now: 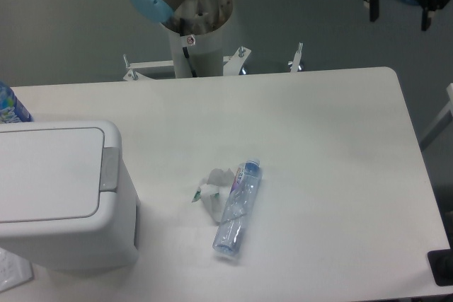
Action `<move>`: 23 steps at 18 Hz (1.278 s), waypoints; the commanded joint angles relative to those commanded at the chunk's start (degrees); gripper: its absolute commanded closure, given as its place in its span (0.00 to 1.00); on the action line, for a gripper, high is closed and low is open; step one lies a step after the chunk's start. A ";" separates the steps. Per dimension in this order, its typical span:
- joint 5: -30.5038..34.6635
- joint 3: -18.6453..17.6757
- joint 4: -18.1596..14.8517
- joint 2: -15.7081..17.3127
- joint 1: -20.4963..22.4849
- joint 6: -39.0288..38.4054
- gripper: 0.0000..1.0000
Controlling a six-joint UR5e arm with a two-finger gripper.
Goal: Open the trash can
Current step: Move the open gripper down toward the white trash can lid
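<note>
Currently the gripper (401, 6) hangs in the upper right corner of the view, above the floor beyond the far edge of the counter (325, 146), with its two dark fingers pointing downward and spread apart, nothing between them. The trash can (60, 199) stands well apart from the gripper, at the opposite side of the counter near the front left corner. Its flat white lid (46, 175) lies closed, and the light-grey push tab (110, 169) sits on the lid edge nearest the gripper side. Between the trash can and the gripper, roughly mid-counter, a clear plastic bottle (237, 210) lies on its side, touching a crumpled white wrapper (214, 190). Behind the trash can, at the left edge of the view, part of a blue-labelled bottle (10, 106) shows. The arm's base column (195, 30) rises behind the counter, well left of the gripper
</note>
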 joint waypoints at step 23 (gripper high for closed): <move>-3.69 3.34 0.09 -2.11 -12.20 -33.90 0.00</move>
